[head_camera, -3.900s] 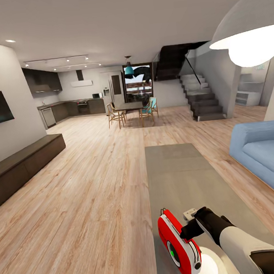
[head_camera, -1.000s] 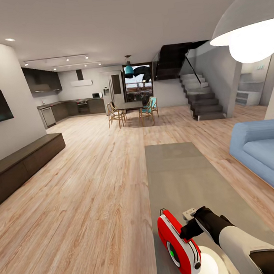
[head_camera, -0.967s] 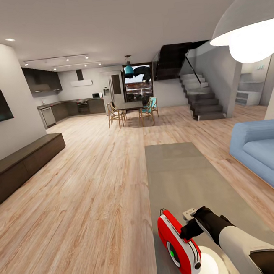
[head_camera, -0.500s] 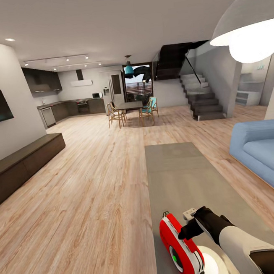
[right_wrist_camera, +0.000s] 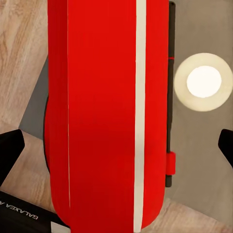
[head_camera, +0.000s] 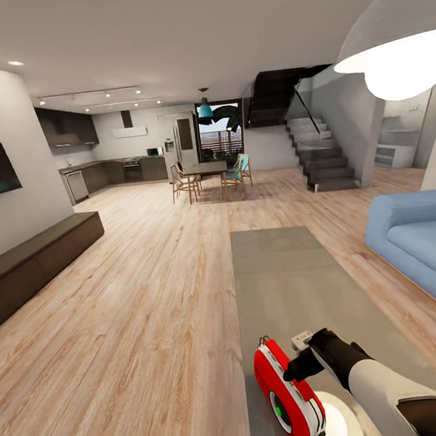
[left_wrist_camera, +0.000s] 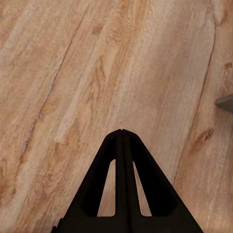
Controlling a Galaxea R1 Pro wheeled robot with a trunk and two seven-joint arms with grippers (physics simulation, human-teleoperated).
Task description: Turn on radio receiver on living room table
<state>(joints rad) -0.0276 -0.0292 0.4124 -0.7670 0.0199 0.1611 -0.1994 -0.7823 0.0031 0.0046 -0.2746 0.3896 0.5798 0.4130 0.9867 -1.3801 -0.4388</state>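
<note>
Our right gripper (right_wrist_camera: 116,160) spread wide around the radio receiver (head_camera: 288,396) on the table (head_camera: 284,271), sofa (head_camera: 422,243) at three o'clock, left gripper (left_wrist_camera: 122,133) closed.

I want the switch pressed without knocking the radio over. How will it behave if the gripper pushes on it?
The radio receiver stands upright on a narrow base at the table corner, so it probably tips or slides off easily. Its glossy red shell looks rigid and likely slippery. With the right gripper open astride it, a gentle, centred push seems safest.

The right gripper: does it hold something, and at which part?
Nothing is clearly held. The right gripper is open, its fingers apart on either side of the radio receiver; contact cannot be told.
</note>
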